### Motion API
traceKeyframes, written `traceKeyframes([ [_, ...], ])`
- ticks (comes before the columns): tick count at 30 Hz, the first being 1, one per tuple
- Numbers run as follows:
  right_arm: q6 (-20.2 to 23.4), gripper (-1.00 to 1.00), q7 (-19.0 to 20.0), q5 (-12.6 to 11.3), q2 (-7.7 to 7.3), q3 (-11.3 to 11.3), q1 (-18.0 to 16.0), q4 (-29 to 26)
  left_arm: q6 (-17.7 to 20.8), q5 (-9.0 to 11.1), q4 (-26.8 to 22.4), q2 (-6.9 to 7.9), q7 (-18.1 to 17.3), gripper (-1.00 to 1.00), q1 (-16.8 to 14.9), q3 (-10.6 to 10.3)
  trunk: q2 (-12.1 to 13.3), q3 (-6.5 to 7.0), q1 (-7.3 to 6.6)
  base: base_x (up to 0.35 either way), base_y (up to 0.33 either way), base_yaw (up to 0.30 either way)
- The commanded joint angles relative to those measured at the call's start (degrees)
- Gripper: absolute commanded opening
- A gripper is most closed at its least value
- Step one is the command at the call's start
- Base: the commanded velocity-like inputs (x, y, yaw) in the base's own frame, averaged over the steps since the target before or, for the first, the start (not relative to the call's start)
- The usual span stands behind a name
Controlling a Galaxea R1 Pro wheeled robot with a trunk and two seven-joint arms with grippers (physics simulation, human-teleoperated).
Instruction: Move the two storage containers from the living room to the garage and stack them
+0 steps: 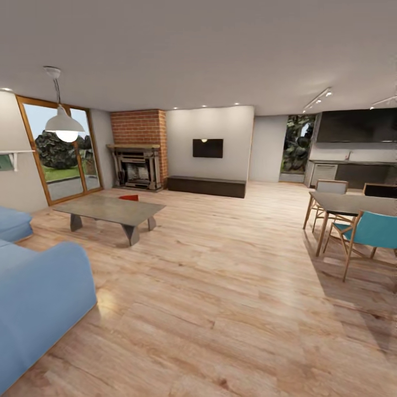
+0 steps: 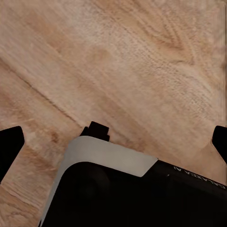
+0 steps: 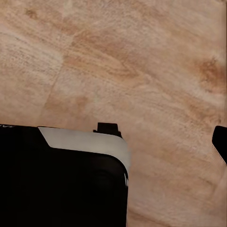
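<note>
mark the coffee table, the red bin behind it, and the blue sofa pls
coffee table [image 1: 110, 208], head view, middle of its top.
red bin [image 1: 129, 197], head view, the sliver visible beyond the table's far edge.
blue sofa [image 1: 38, 292], head view, its near arm.

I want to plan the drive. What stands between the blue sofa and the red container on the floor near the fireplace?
In the head view, the grey coffee table stands between the blue sofa and the red container, which peeks out behind its far edge.
</note>
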Motion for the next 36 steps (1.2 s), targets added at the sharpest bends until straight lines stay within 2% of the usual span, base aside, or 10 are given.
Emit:
traceKeyframes([
  [1, -0.31, 1.0, -0.09, -0.52, 0.03, 0.49, -0.08, 0.17, -0.16, 0.03, 0.01, -0.02, 0.12, 1.0, -0.03, 0.44, -0.04, -0.07, 0.04, 0.322, 0.0, -0.063],
  [36, -0.22, 1.0, -0.62, -0.69, 0.03, 0.87, -0.08, 0.17, -0.16, 0.08, 0.01, -0.02, 0.12, 1.0, -0.03, 0.44, -0.04, -0.07, 0.04, 0.322, 0.0, -0.003],
])
